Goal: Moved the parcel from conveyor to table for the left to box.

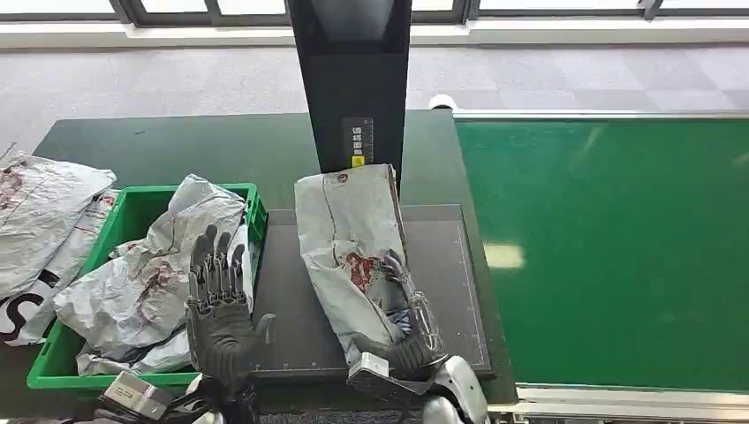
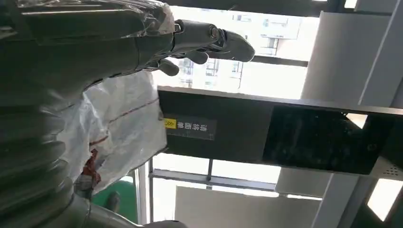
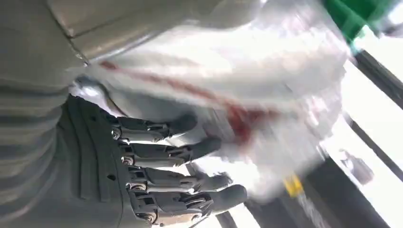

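Crumpled grey plastic parcel [image 1: 349, 247] lies on the dark scale mat [image 1: 450, 265] — right hand [image 1: 406, 327] releases its near end. Left hand [image 1: 216, 305] hovers beside the green plastic crate [image 1: 132, 208], fingers spread, holding nothing.

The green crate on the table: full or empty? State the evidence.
Full. The green crate is heaped with crumpled grey parcels rising above its rim, beside the open left hand.
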